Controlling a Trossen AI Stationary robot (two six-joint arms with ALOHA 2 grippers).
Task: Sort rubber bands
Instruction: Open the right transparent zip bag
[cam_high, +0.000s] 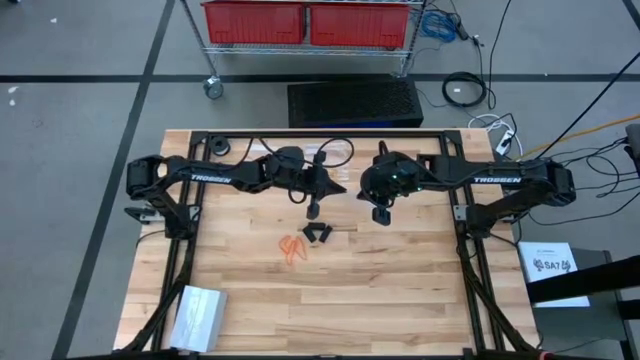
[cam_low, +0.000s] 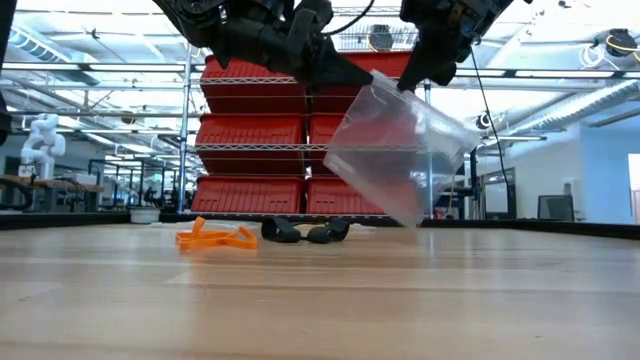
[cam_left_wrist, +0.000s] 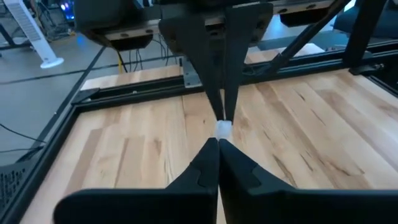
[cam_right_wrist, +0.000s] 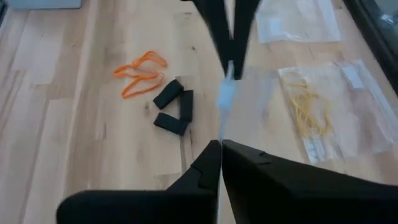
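With both the left gripper (cam_left_wrist: 219, 127) and the right gripper (cam_right_wrist: 222, 134) closed on opposite edges of the raised clear bag (cam_low: 400, 150), the orange rubber bands (cam_high: 292, 249) and black rubber bands (cam_high: 318, 234) lie on the worktop (cam_high: 400, 300) just below it, nearer the left gripper.

Table: pale wooden top (cam_high: 390, 290), dark frame rails along its edges.
Orange rubber bands (cam_high: 292, 248): small loose heap near the middle, flat on the wood.
Black rubber bands (cam_high: 318, 234): just beside the orange ones, apart from them.
Clear bags (cam_high: 198, 317): stacked at a front corner.
Bag with yellowish rubber bands (cam_right_wrist: 317, 112): flat on the wood.
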